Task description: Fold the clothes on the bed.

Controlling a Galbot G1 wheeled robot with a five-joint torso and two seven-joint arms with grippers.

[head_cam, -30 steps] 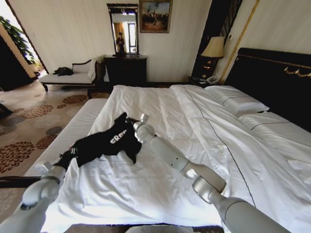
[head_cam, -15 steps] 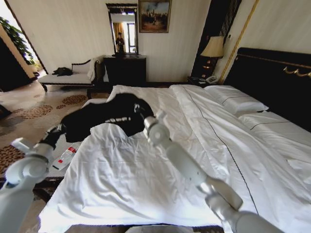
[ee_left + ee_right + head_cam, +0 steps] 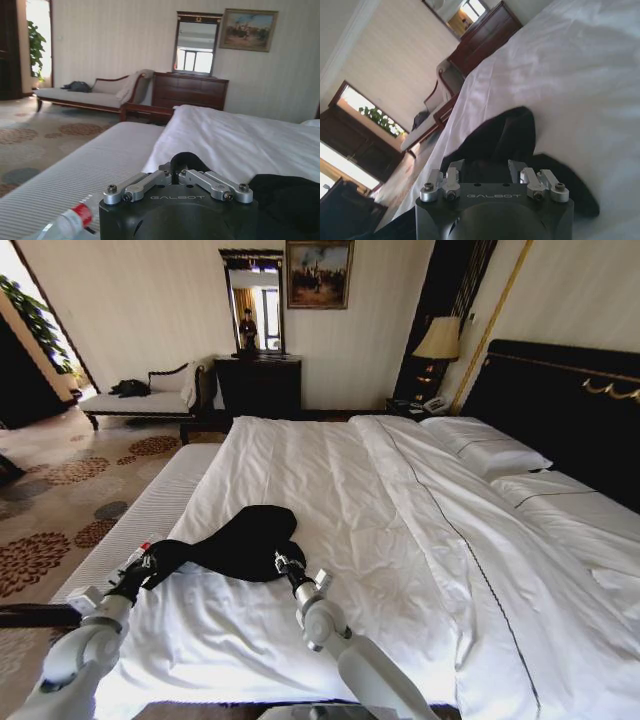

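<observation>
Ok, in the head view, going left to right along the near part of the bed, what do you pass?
left claw → black T-shirt → right claw → bare white duvet

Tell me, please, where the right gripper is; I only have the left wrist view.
Observer: On the head view, the right gripper is at the T-shirt's near edge, low over the bed.
Operator: Does the lettering face up?
Observer: No lettering shows; the top of the T-shirt is plain black.
Operator: How does it lie?
Observer: Bunched, with a narrow strip running to the left gripper at the bed's left edge.
</observation>
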